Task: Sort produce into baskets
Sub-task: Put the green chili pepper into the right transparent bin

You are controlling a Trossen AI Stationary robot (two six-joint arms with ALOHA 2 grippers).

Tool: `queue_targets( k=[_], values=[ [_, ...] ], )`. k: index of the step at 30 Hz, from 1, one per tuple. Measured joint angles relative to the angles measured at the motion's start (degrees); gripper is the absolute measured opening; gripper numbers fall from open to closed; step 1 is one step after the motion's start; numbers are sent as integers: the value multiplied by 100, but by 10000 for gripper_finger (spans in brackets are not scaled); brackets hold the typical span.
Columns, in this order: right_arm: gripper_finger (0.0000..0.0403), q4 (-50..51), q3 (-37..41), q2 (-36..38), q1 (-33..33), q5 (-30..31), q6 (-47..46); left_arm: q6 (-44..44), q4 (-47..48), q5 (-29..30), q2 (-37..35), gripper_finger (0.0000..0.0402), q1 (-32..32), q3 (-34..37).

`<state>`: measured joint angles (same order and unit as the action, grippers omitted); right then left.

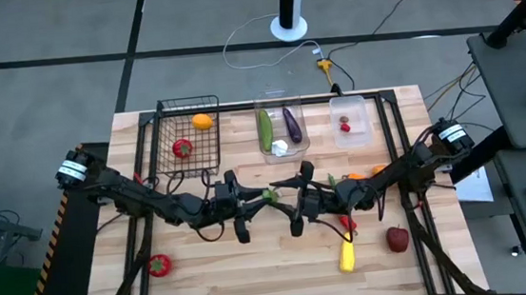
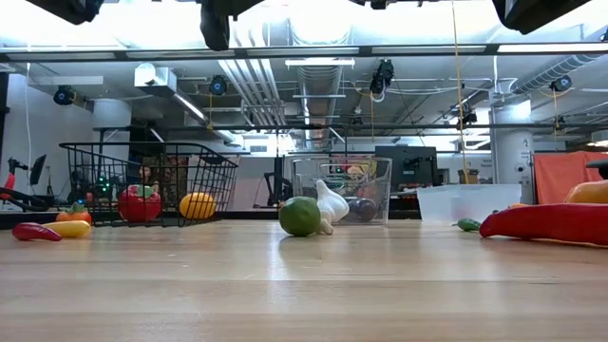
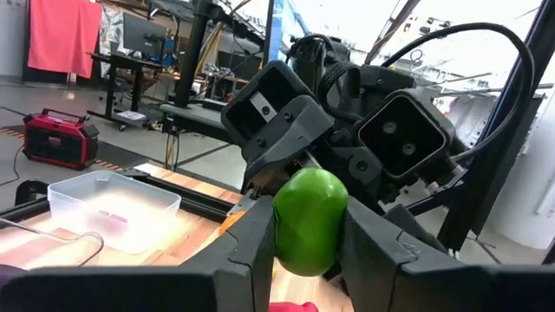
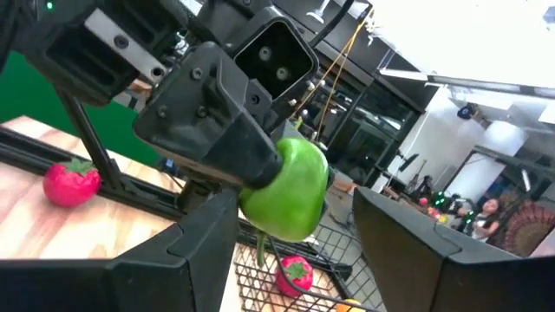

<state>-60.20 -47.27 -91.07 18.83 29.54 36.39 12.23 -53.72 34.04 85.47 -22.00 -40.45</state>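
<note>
A green pepper [image 1: 270, 196] hangs above the middle of the table between my two arms. My left gripper [image 1: 253, 202] comes from the table's left and is shut on it. My right gripper [image 1: 292, 200] faces it from the right, open, with one finger [image 4: 204, 251] on either side of the pepper [image 4: 286, 195] and a plain gap to the other finger [image 4: 416, 251]. The black wire basket [image 1: 161, 128] holds an orange fruit [image 1: 202, 121] and a red pepper [image 1: 182, 149]. My left gripper pinches the green pepper by its two opposite sides [image 3: 282, 234] between its two fingers [image 3: 251, 247]. The fingers lie about level, coming from the table's left. The pepper is lifted clear of the table.
A clear bin [image 1: 280, 99] at the far middle holds a cucumber, an eggplant and garlic. A shallower bin [image 1: 365, 110] to its right holds a red piece. Loose on the table: a red pepper [image 1: 159, 265], a yellow pepper [image 1: 347, 255], a red apple [image 1: 398, 239], orange pieces [image 1: 365, 172].
</note>
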Motion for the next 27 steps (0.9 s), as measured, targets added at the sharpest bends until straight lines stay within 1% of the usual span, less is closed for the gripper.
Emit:
queue_targets(
  k=[4, 13, 22, 27],
  values=[
    [219, -7, 0, 0, 0, 0, -138, 1, 15, 0, 0, 99, 0, 2],
    [217, -6, 0, 0, 0, 0, -205, 4, 18, 5, 0, 101, 0, 4],
    [190, 22, 0, 0, -8, -2, -294, 31, 17, 5, 0, 102, 0, 7],
    [181, 41, 0, 0, -9, -11, -612, 23, 18, 2, 0, 102, 0, 7]
  ],
)
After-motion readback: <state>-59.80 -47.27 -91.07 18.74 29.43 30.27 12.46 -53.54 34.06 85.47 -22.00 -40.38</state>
